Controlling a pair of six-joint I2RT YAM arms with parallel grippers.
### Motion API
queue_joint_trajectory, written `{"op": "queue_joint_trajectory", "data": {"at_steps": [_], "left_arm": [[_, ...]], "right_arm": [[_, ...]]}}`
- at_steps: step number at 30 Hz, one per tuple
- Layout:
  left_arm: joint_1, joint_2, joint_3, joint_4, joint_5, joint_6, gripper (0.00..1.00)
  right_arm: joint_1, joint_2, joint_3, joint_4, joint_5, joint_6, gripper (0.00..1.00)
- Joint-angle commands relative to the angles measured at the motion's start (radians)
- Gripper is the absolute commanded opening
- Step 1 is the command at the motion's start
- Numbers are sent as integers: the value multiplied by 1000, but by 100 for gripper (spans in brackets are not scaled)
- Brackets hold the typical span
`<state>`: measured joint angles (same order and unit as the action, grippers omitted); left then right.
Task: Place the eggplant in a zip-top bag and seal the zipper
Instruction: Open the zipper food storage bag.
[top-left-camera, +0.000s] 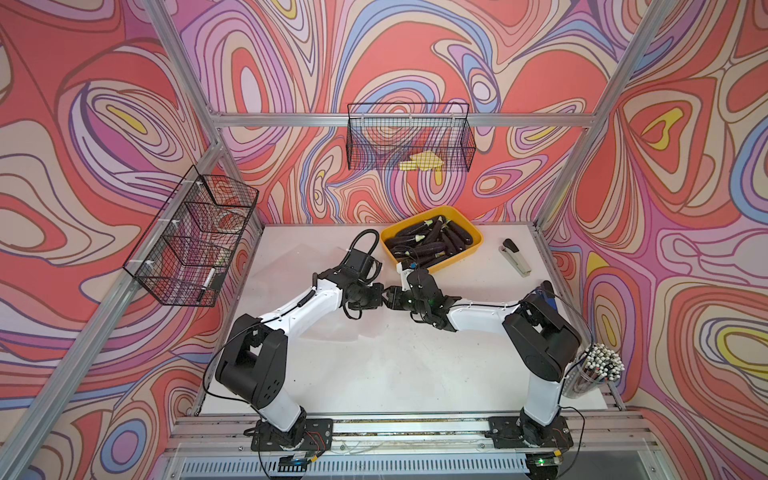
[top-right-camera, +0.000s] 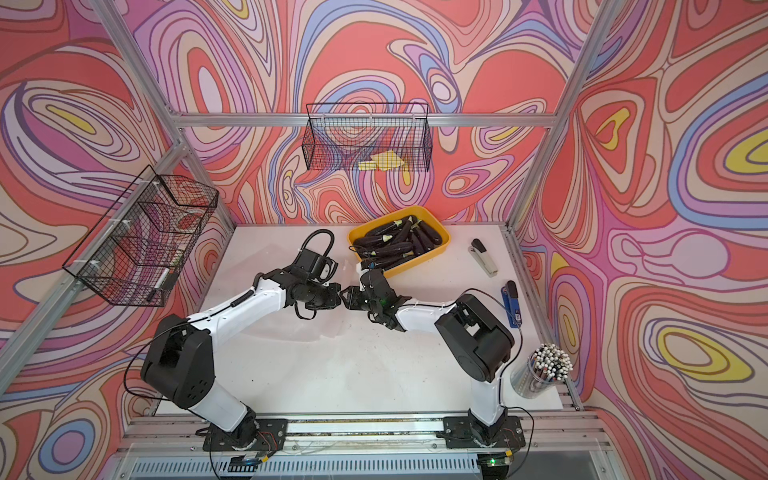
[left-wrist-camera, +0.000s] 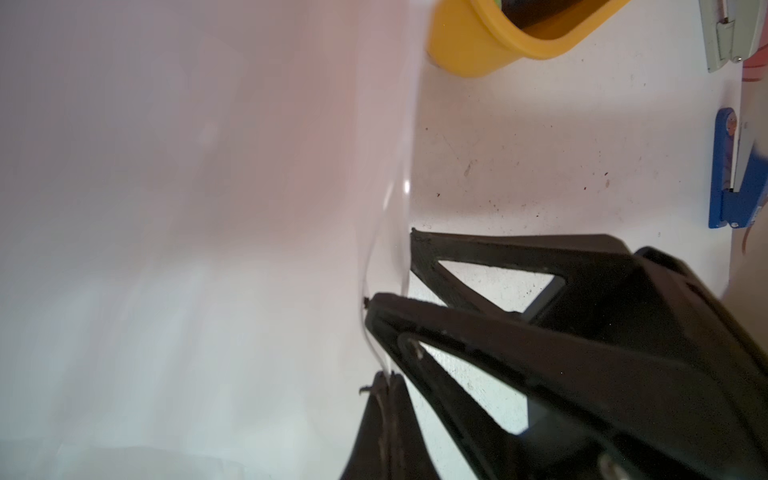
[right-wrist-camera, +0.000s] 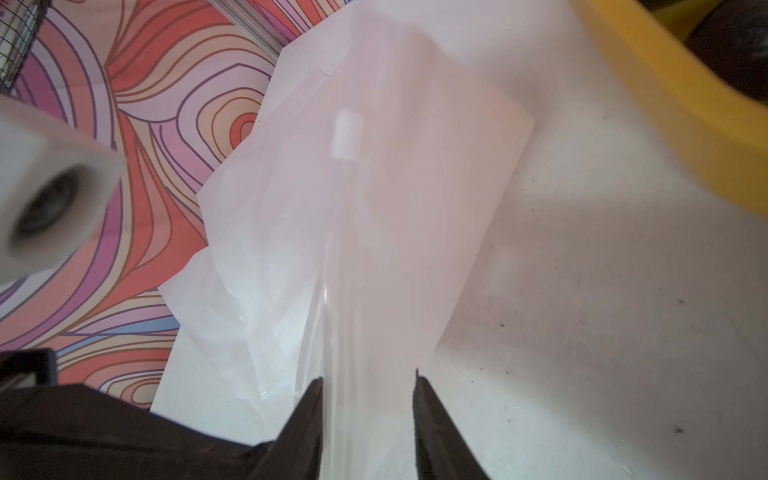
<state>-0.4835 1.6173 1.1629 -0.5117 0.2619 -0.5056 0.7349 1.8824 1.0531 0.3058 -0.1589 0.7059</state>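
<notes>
Eggplants (top-left-camera: 432, 245), slender and dark purple, fill a yellow tray (top-left-camera: 457, 257) above centre frame. Clear zip-top bag (right-wrist-camera: 374, 208) sits at centre; left gripper (left-wrist-camera: 384, 380) pinches its edge, right gripper (right-wrist-camera: 368, 376) straddles it, jaws parted.

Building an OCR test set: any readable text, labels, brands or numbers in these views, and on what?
No text can be read in any view.
White tag by the yellow bin: dark marks, too small to read.
Blue stapler: a pale label with print, too small and blurred to read.
Grey stapler: no print visible.
</notes>
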Motion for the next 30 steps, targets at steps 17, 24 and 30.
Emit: {"op": "queue_joint_trajectory", "data": {"at_steps": [17, 24, 30], "left_arm": [[-4, 42, 19, -29, -130, 36, 17], [-9, 63, 21, -16, -146, 47, 31], [-22, 103, 23, -20, -198, 72, 27]], "right_arm": [[12, -18, 22, -40, -62, 13, 4], [12, -27, 11, -8, -100, 35, 4], [12, -57, -2, 18, -128, 56, 4]]}}
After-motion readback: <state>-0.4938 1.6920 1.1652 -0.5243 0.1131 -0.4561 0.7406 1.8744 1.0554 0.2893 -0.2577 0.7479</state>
